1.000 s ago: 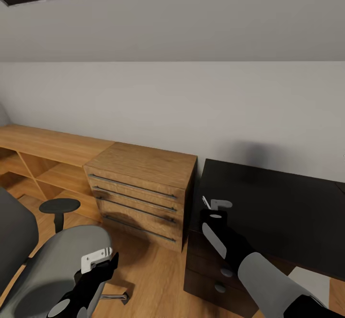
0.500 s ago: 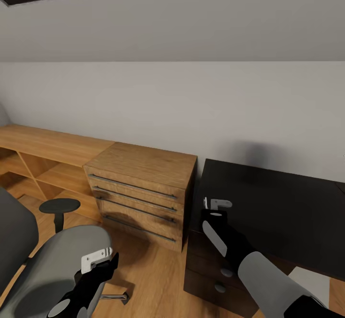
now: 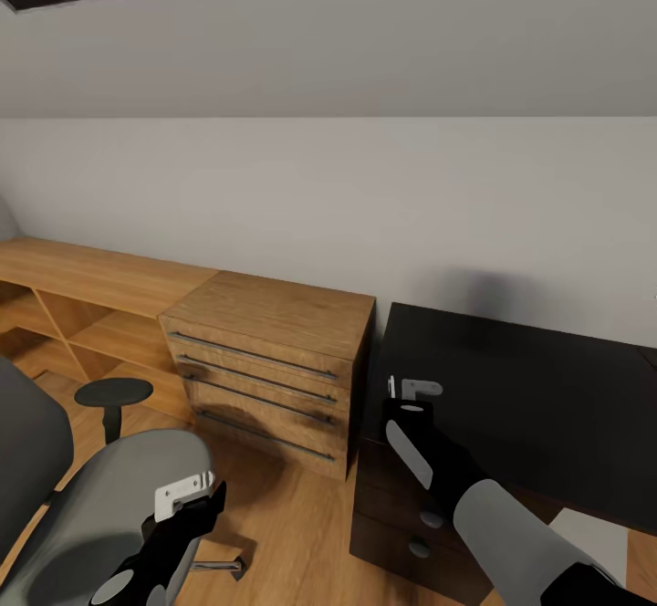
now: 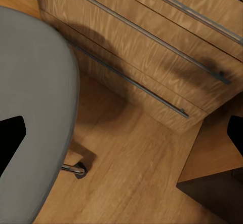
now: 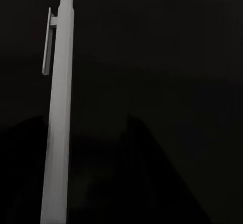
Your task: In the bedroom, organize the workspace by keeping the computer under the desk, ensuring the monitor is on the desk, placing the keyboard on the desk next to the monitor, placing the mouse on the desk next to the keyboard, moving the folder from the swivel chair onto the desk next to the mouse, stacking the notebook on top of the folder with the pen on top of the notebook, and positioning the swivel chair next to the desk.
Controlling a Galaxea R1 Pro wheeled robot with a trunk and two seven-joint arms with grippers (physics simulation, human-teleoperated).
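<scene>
— Change in the last second?
— Little. Your right gripper (image 3: 402, 392) stays clamped on the pen (image 3: 391, 387), now tipped slightly more upright over the desk (image 3: 529, 387) corner. Your left gripper (image 3: 187, 496) hangs spread apart above the chair (image 3: 100, 496). The pen is probably not yet placed.

Readable text: none in any view.
Pen (image 5: 58, 112): plain white barrel and clip, no print or brand.
Desk (image 3: 538, 396): bare black top, no label.
Wooden drawer unit (image 3: 274, 369), just beside the desk: drawer fronts with bar handles, no numbers or signs.
</scene>
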